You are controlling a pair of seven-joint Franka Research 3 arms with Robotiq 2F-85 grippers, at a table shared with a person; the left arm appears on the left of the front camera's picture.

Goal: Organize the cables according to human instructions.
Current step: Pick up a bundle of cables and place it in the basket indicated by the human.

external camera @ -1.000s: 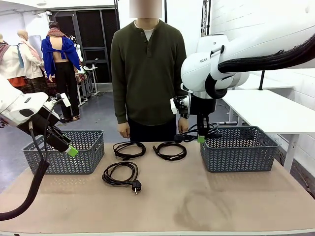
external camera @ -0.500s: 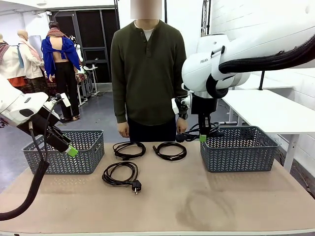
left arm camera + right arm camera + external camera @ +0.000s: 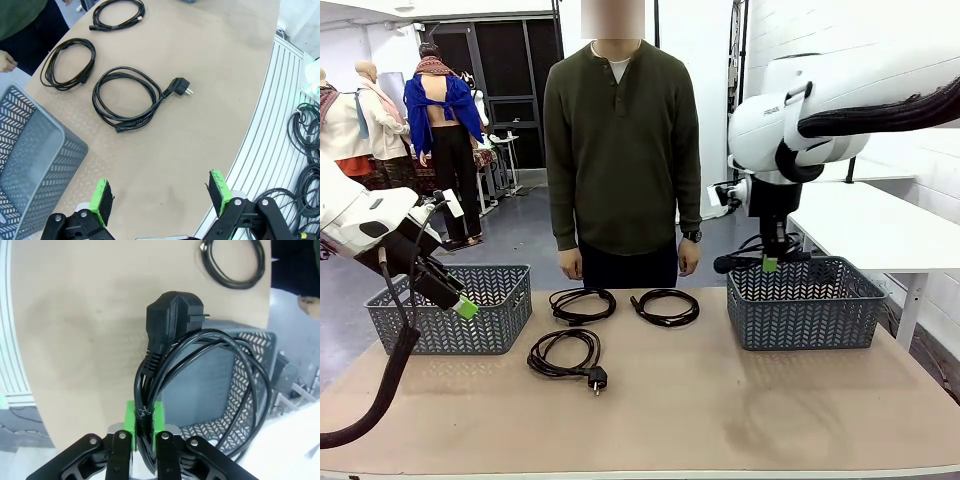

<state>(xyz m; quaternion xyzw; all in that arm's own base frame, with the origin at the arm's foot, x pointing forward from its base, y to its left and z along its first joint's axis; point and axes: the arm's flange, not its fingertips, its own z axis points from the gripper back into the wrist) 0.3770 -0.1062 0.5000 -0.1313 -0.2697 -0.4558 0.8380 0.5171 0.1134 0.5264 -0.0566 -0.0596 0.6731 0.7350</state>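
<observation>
— Where now?
— Pinched tight in the right end effector (image 3: 769, 264): one coiled cable (image 3: 145, 385), hanging over the 10 o'clock corner of the right basket (image 3: 807, 310), plug (image 3: 172, 315) poking past the rim at 9 o'clock.
— For a clean drop?
— Shift toward 3 o'clock until coil and plug both hang inside the walls, lower, then release (likely snags on the rim otherwise).
— Elsewhere?
— Left end effector (image 3: 160, 195) spread wide, holding nothing, beside the left basket (image 3: 448, 320). On the surface (image 3: 720, 400), three cables: one coil (image 3: 582, 318), a second (image 3: 665, 321) at its 3 o'clock, a third (image 3: 560, 371) toward 6 o'clock.
</observation>
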